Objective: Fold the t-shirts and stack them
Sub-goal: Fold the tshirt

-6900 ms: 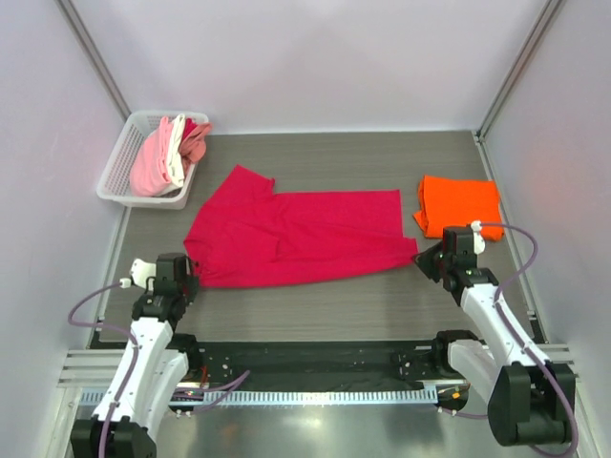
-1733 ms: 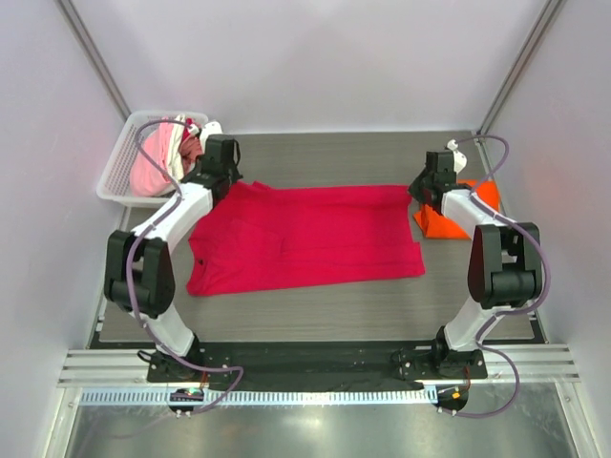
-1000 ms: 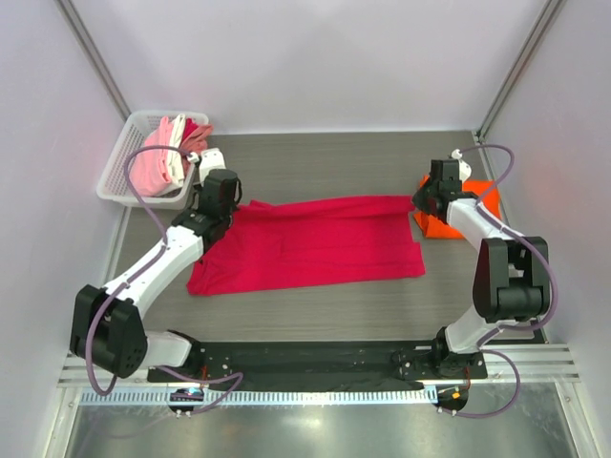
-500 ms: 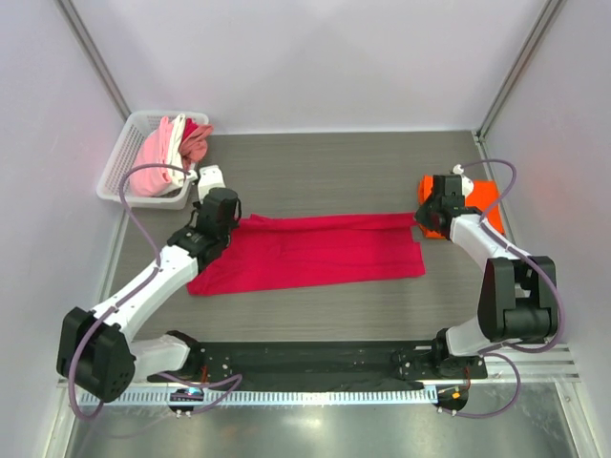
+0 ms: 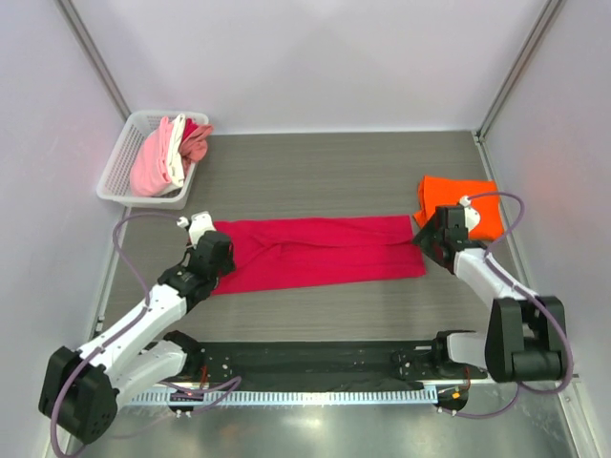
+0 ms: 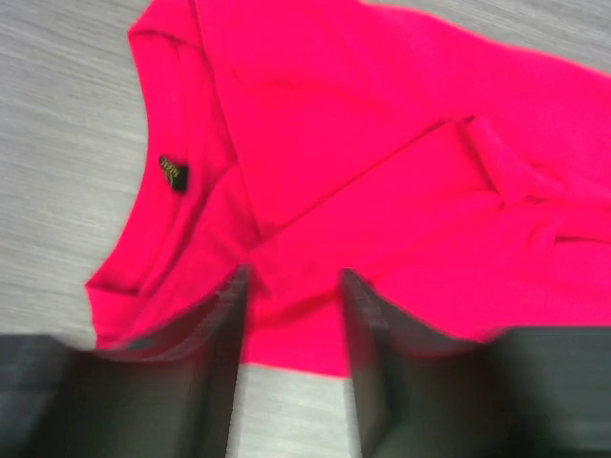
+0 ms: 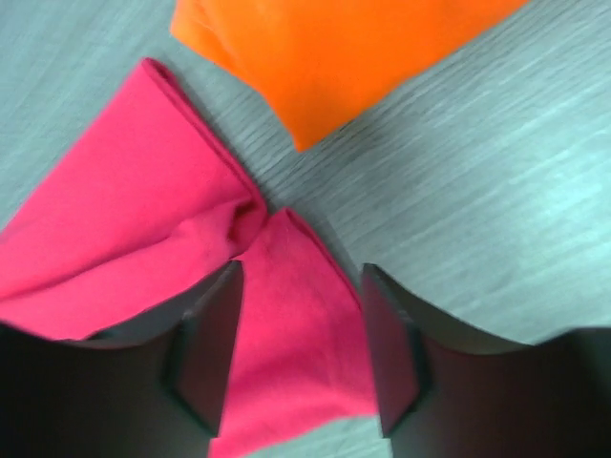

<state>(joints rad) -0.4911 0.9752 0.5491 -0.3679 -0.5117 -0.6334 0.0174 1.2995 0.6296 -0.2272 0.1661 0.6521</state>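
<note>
The crimson t-shirt (image 5: pixel 315 253) lies on the table as a long band folded lengthwise, collar end to the left. My left gripper (image 5: pixel 218 256) hovers over that collar end, open; in the left wrist view its fingers (image 6: pixel 224 353) straddle the shirt's near edge (image 6: pixel 296 324), and the dark neck label (image 6: pixel 174 175) shows. At the shirt's right corner my right gripper (image 5: pixel 427 246) stands open, with the crimson corner (image 7: pixel 296 315) lying flat between its fingers (image 7: pixel 205 353). A folded orange t-shirt (image 5: pixel 463 205) sits just behind it.
A white basket (image 5: pixel 115 162) at the back left holds pink (image 5: pixel 151 167) and white (image 5: pixel 175 153) shirts. Grey walls close in the table on the left, the right and behind. The black base rail (image 5: pixel 315 358) runs along the near edge.
Both arms drew the shirt's far edge toward the near side, laying it over into a narrower band. Both grippers, shut on the cloth before, have opened and let go.
</note>
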